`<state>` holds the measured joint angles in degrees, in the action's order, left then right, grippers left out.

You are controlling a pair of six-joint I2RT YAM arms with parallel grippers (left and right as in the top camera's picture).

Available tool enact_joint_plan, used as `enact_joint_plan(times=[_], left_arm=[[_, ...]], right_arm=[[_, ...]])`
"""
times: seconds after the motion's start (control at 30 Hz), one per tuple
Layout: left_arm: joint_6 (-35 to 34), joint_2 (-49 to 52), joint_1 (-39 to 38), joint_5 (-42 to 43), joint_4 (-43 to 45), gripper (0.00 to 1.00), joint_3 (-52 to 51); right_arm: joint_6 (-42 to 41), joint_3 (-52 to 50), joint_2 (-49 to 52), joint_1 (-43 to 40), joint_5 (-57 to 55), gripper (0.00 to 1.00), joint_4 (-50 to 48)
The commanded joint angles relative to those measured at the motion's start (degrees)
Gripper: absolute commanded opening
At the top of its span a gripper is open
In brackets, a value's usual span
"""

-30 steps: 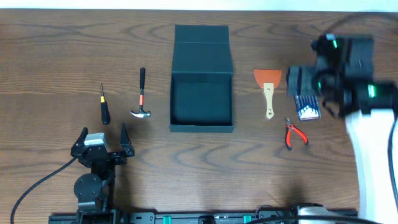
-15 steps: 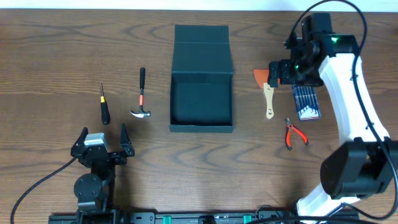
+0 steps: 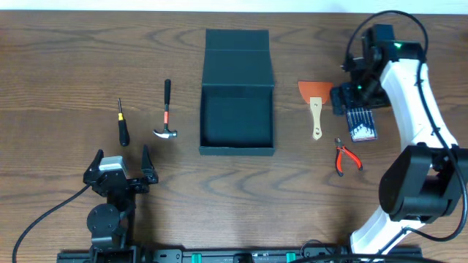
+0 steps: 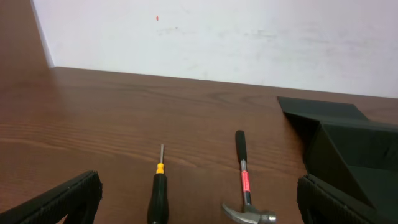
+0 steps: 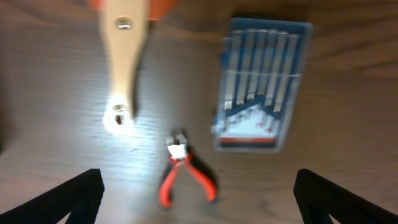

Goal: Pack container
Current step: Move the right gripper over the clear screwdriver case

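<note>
Sitting in the middle of the overhead frame, the container (image 3: 238, 120) lies open on the table (image 3: 66, 66). Its lid (image 3: 238, 52) is folded back toward the upper edge so the cavity faces up. Nothing is inside, so packing looks unstarted.

Tools lie on both sides, each apart from its neighbours, likely so they can be taken one at a time. The hammer (image 3: 167, 113) and screwdriver (image 3: 122, 124) are left of the box, while the scraper (image 3: 315, 106), pliers (image 3: 346, 157) and blue bit case (image 3: 362, 124) are right of it.

The right end effector (image 5: 198, 193) hovers at the right, above the case and pliers, fingers wide apart and empty — probably lining up a first pick. The left end effector (image 3: 121, 169) sits at the lower left, equally spread and empty, facing the hammer and screwdriver.
</note>
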<state>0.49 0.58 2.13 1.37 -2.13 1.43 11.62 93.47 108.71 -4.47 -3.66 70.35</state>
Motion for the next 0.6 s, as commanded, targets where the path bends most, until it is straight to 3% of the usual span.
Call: enact_joint_plan(times=[0.0,0.17,0.57], left_arm=[[1.0,-0.3,-0.2,-0.5,-1.9,0.99,-1.2],[1.0,-0.3,-0.2,-0.5,-1.9,0.99,-1.2],[1.0,-0.3,-0.2,-0.5,-1.9,0.98,-1.2]], right_arm=[[3.5,-2.6,0.3,-3.8,-1.0,0.99,-2.0],[4.8,-6.9,0.3,-7.0,4.8,0.99,-5.9],[6.7,-19.6,0.4,-7.7,4.2,0.99,-20.7]])
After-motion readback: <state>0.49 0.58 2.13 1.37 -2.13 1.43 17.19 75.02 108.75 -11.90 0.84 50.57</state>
